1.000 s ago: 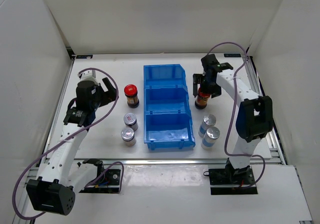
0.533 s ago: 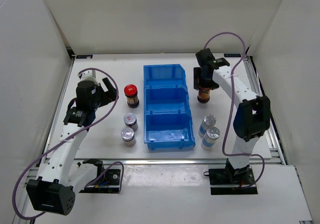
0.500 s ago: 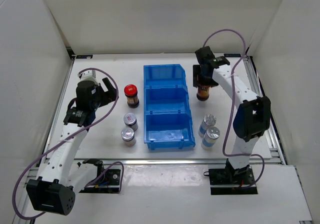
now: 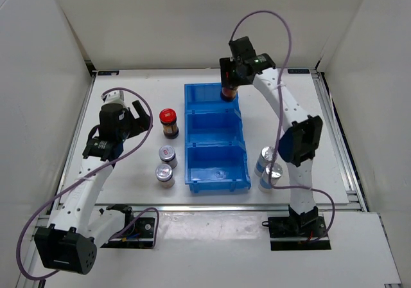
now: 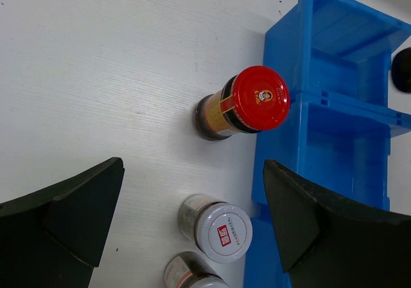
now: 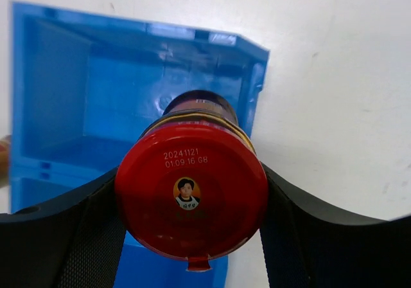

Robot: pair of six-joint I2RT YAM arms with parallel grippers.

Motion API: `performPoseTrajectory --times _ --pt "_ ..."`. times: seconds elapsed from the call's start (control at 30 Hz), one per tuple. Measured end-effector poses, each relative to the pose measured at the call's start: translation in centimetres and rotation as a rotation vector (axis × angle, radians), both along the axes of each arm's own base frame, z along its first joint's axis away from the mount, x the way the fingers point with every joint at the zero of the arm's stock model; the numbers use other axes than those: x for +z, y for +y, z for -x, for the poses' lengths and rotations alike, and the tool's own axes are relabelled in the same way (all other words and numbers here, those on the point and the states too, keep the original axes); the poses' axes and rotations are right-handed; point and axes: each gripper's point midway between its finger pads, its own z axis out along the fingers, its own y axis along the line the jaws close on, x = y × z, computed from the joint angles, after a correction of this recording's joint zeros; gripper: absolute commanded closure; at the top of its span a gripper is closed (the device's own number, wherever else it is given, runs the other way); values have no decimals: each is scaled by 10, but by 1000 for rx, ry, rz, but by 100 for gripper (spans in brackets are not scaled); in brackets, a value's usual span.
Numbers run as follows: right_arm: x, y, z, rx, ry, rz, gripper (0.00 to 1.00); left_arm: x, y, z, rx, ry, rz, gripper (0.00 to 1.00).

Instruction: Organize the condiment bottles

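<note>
My right gripper [image 4: 230, 82] is shut on a dark brown red-capped bottle [image 6: 191, 197] and holds it above the right rim of the far compartment of the blue bin [image 4: 192, 95]. My left gripper [image 4: 131, 117] is open and empty, left of the other red-capped bottle [image 4: 169, 122], which stands on the table [image 5: 244, 101]. Two short grey-topped bottles [image 4: 166, 164] stand left of the bin; the farther one sits between my left fingers' tips in the left wrist view. Two blue-white silver-capped bottles [image 4: 268, 168] stand right of the bin.
The blue three-compartment bin [image 5: 366, 140] lies in the middle of the white table [image 4: 128, 166], all three compartments empty. White walls enclose the table on three sides. The right arm stretches over the table's right part.
My right gripper has lifted the red-capped bottle from the table right of the bin and carried it back and left, to above the bin's far compartment. The left arm has not moved.
</note>
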Motion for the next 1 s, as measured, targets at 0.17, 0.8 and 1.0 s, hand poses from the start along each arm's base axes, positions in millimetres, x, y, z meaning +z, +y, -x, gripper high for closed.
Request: performPoseTrajectory --times 0.17,0.8,1.0 --pt "-79 11 6 35 164 60 97 -3 0 -1 0 10 -2 0" --pt "-39 5 28 -26 30 162 0 -19 0 -6 1 62 -15 0" --pt "67 -51 108 -76 -140 51 0 -26 -23 -20 -89 110 -40 0"
